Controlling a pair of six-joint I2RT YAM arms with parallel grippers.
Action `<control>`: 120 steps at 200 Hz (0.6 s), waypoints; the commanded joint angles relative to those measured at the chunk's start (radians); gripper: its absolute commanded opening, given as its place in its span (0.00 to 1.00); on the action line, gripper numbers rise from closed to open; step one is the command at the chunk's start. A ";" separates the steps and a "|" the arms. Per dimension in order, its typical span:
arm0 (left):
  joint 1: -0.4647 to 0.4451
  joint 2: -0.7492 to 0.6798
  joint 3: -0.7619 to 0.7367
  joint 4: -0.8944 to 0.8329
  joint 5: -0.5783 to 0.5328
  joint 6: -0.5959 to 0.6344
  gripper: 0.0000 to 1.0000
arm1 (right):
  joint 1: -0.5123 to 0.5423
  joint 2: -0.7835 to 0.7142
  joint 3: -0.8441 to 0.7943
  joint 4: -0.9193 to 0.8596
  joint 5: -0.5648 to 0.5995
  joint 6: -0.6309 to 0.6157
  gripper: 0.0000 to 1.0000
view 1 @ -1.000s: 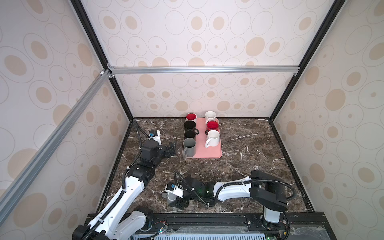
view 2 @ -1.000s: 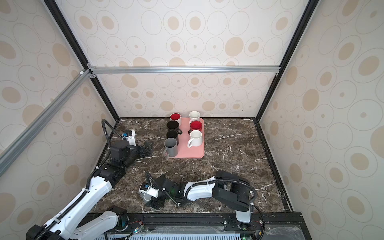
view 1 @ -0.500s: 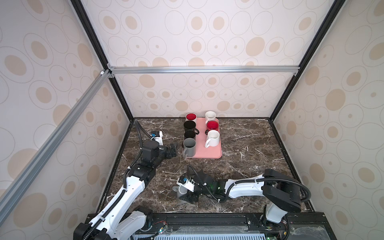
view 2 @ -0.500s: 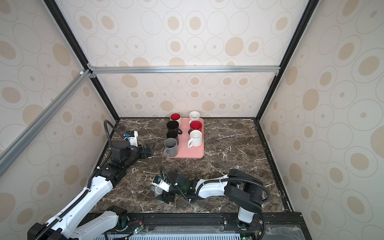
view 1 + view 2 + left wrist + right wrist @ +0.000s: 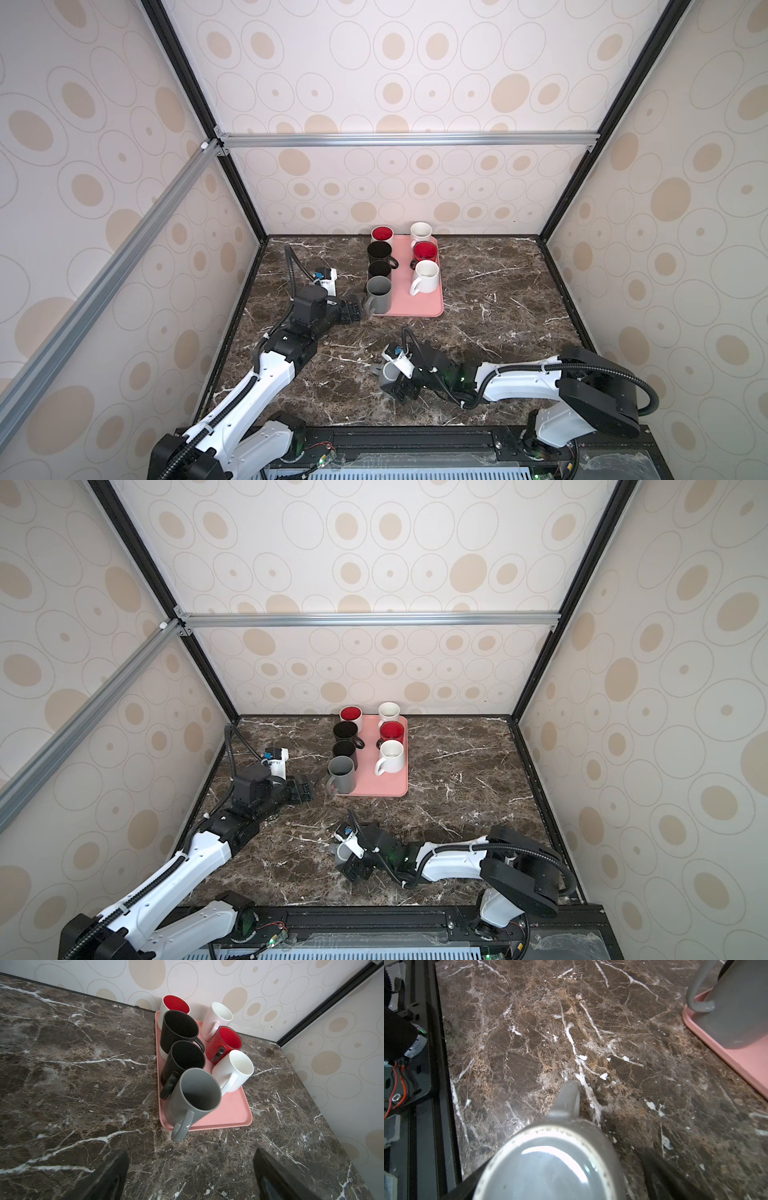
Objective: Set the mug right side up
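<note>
mug point(image 5: 550, 1167) is near front of table point(image 5: 498, 316), well apart from tray point(image 5: 232, 1113). Base up, unglazed foot ring facing R wrist cam, so it looks to be standing on its rim. Not flipped yet. Its handle point(image 5: 569, 1095) points away from R wrist

R gripper point(image 5: 392, 379): jaws straddle mug body, spread wide, gap showing on one side, so not clamping. L gripper point(image 5: 193, 1176): fingers apart, empty, facing tray mugs point(image 5: 232, 1068)

Your step, as I read it: get a grip for the flip
- close across body approx mid-height, not up at foot ring; glaze looks slick, a shallow hold prob slips
- keep handle out from btwn jaws
- lift clear of table before you roll wrist, else rim drags
- half turn, set down flat on base, then let go
- let L arm come in to help, carefully; tray mugs are close to it, a nudge could tip one
</note>
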 commanded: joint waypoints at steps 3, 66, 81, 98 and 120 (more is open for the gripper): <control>-0.034 -0.010 -0.006 -0.010 -0.002 -0.002 0.93 | -0.006 -0.026 -0.038 -0.042 0.128 0.045 1.00; -0.180 -0.005 -0.067 -0.019 -0.017 -0.024 0.92 | -0.098 -0.173 -0.144 -0.097 0.208 0.128 0.99; -0.224 0.003 -0.080 -0.010 -0.034 -0.030 0.91 | -0.150 -0.203 -0.162 -0.102 0.194 0.170 1.00; -0.259 0.008 -0.101 0.007 -0.032 -0.044 0.91 | -0.186 -0.224 -0.170 -0.100 0.180 0.198 1.00; -0.318 0.014 -0.129 0.010 -0.053 -0.047 0.90 | -0.213 -0.224 -0.166 -0.110 0.172 0.231 1.00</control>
